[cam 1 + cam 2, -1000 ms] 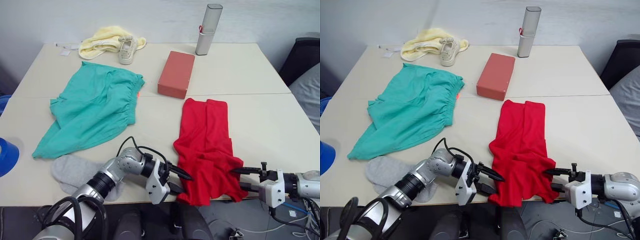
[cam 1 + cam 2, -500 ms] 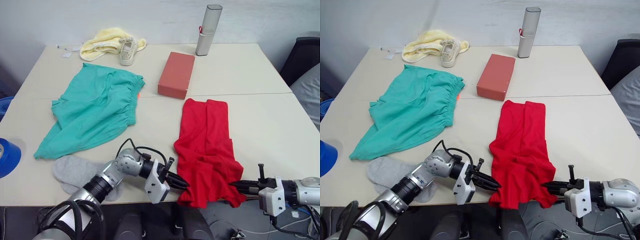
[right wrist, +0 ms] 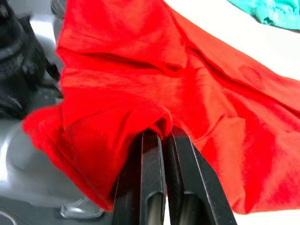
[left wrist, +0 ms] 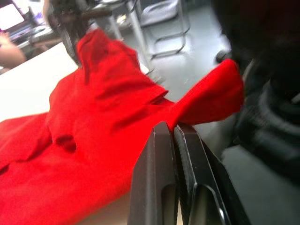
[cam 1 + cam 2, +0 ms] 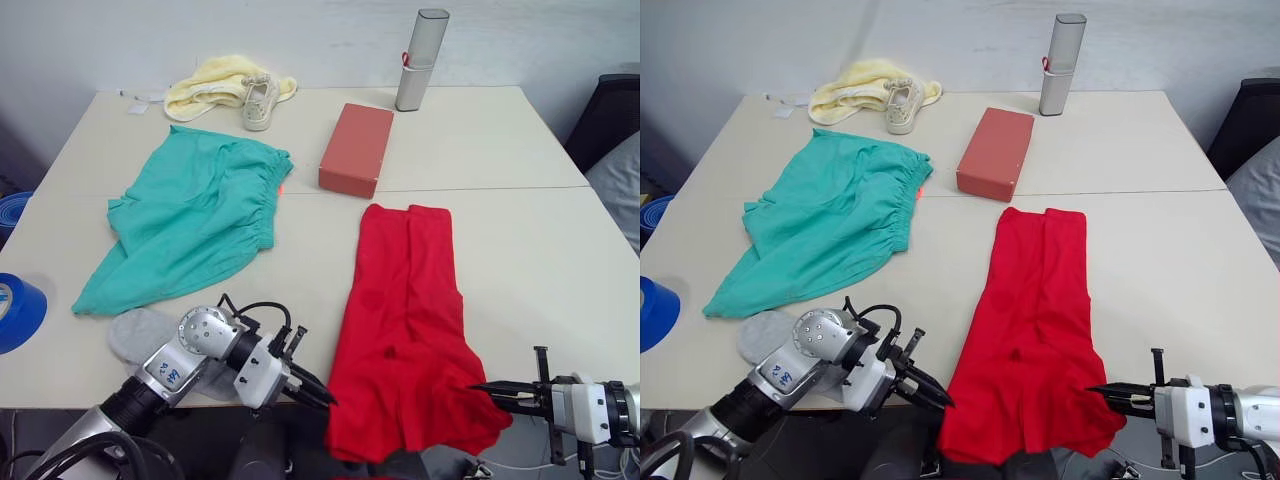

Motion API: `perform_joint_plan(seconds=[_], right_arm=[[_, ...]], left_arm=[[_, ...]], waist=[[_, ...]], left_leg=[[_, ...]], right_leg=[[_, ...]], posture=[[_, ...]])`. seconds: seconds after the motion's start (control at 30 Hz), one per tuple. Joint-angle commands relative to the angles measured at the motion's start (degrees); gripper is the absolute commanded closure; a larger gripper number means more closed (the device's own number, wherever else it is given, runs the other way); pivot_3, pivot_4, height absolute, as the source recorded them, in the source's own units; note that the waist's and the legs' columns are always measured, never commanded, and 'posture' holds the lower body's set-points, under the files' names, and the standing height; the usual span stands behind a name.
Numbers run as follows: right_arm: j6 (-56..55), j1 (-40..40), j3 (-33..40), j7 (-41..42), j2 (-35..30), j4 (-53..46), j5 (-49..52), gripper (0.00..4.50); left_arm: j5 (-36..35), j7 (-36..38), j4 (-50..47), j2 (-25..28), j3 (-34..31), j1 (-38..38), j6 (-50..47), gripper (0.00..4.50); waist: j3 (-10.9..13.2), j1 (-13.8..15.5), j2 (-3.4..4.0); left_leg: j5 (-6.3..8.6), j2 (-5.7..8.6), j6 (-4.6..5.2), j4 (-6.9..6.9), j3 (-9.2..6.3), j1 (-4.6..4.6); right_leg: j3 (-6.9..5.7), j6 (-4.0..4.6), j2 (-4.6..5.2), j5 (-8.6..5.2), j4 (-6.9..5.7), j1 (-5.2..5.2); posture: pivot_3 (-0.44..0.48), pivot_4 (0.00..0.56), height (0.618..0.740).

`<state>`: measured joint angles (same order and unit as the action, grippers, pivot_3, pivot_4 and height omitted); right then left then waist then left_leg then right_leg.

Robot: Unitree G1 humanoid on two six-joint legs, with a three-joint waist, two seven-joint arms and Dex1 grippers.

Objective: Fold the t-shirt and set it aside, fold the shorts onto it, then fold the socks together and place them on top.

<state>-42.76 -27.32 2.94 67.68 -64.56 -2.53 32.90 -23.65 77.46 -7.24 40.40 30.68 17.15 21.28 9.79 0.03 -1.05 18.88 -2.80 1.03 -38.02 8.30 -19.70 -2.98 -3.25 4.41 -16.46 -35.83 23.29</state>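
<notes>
- Pale beige desk (image 5: 520,150) runs up to a white wall and carries all the clothes.
- T-shirt (image 5: 405,320) lies lengthways on the right half of the desk, its lower part hanging over the near edge.
- Left gripper (image 5: 318,393) sits at the near edge, jaws closed tight on the t-shirt's near left corner; in the left wrist view the red cloth is pinched between them.
- Right gripper (image 5: 490,390) sits past the near edge, jaws closed on the t-shirt's near right corner, the cloth bunched at their tips.
- Shorts (image 5: 190,225) lie spread on the left half, waistband toward the middle of the desk.
- Socks (image 5: 140,335) lie near the near edge, just beside the shorts' lower hem and partly under the left arm.
- Red box (image 5: 355,150) sits between the shorts and the t-shirt, nearer the far edge.
- Yellow towel (image 5: 205,85) and sneaker (image 5: 258,100) rest by the far left corner; a grey case (image 5: 420,60) stands upright at the far edge.
- Blue tape roll (image 5: 18,312) shows off the left edge.
</notes>
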Motion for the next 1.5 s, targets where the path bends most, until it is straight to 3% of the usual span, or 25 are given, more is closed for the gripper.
perform_joint_plan(seconds=[0.03,0.23,0.4,0.57,0.8,0.93,1.03,1.47,1.5], right_arm=[[3.8,-2.2,4.1,2.4,-0.1,-3.9,2.1,4.5],[12.4,-3.4,8.6,2.2,2.8,-7.1,4.5,4.5],[27.6,1.5,13.2,-1.7,4.5,-8.7,11.4,4.5],[41.2,12.1,13.0,-4.1,5.6,-5.0,13.1,4.5],[56.8,33.1,9.1,-13.3,11.3,5.8,9.0,4.5],[62.9,44.2,7.8,-18.8,16.6,14.0,5.7,4.5],[64.3,48.1,6.7,-19.7,18.3,17.9,2.2,4.5],[68.5,59.3,10.6,-28.9,26.6,30.5,-3.1,4.5],[69.5,59.7,11.4,-29.5,26.9,30.9,-2.5,4.26]], left_arm=[[-1.8,2.4,-3.2,1.1,-2.4,-0.5,-3.6,4.47],[-4.0,3.5,-5.0,0.0,-4.4,0.9,-12.2,4.47],[-6.7,-0.4,0.3,-5.0,-8.8,7.5,-23.7,4.47],[-5.6,-3.8,12.4,-11.6,-11.7,17.9,-34.2,4.47],[0.3,-13.2,35.9,-23.2,-15.0,32.7,-40.6,4.47],[3.1,-24.0,53.3,-30.5,-20.5,40.8,-38.5,4.47],[4.2,-29.8,61.0,-33.1,-24.2,44.2,-37.9,4.47],[8.8,-38.7,69.7,-35.1,-31.2,46.3,-38.1,4.47],[8.9,-39.3,69.8,-35.2,-31.7,46.3,-37.8,4.49]], waist=[[0.0,0.0,0.02],[0.0,0.1,0.02],[0.1,0.2,-0.01],[0.1,0.1,-0.03],[0.2,0.0,-0.13],[0.3,-0.1,-0.11],[0.3,-0.1,-0.08],[0.3,-0.3,0.03],[0.3,-0.3,0.03]], left_leg=[[0.0,0.0,0.0,0.0,0.0,-0.03],[0.0,0.02,0.0,-0.06,-0.03,-0.33],[-0.02,0.04,0.03,-0.21,-0.1,-0.5],[-0.05,0.1,0.07,-0.22,-0.13,-0.56],[-0.19,0.1,-0.2,-0.31,-0.16,-0.76],[-0.2,0.11,-0.19,-0.52,-0.14,-0.99],[-0.23,0.08,-0.23,-0.82,-0.11,-1.69],[-0.28,0.08,-0.23,-0.99,0.06,-1.74],[-0.28,0.09,-0.23,-0.97,0.06,-1.74]], right_leg=[[-0.01,0.0,-0.01,0.0,0.01,0.02],[-0.04,-0.05,-0.05,0.01,0.02,0.26],[-0.05,-0.13,-0.04,0.06,0.02,0.33],[-0.12,-0.16,-0.07,0.08,0.03,0.35],[-0.2,-0.26,-0.12,0.13,0.15,0.45],[-0.22,-0.34,-0.11,0.17,0.1,0.62],[-0.21,-0.38,-0.11,0.2,-0.17,1.28],[-0.57,-0.49,-0.09,0.28,-0.32,1.41],[-0.57,-0.49,-0.09,0.28,-0.31,1.41]], posture=[[0.0,0.15,0.74],[0.0,0.15,0.74],[0.0,0.15,0.74],[0.0,0.15,0.74],[0.0,0.15,0.74],[0.0,0.15,0.74],[0.0,0.15,0.74],[0.0,0.15,0.74],[0.0,0.15,0.74]])
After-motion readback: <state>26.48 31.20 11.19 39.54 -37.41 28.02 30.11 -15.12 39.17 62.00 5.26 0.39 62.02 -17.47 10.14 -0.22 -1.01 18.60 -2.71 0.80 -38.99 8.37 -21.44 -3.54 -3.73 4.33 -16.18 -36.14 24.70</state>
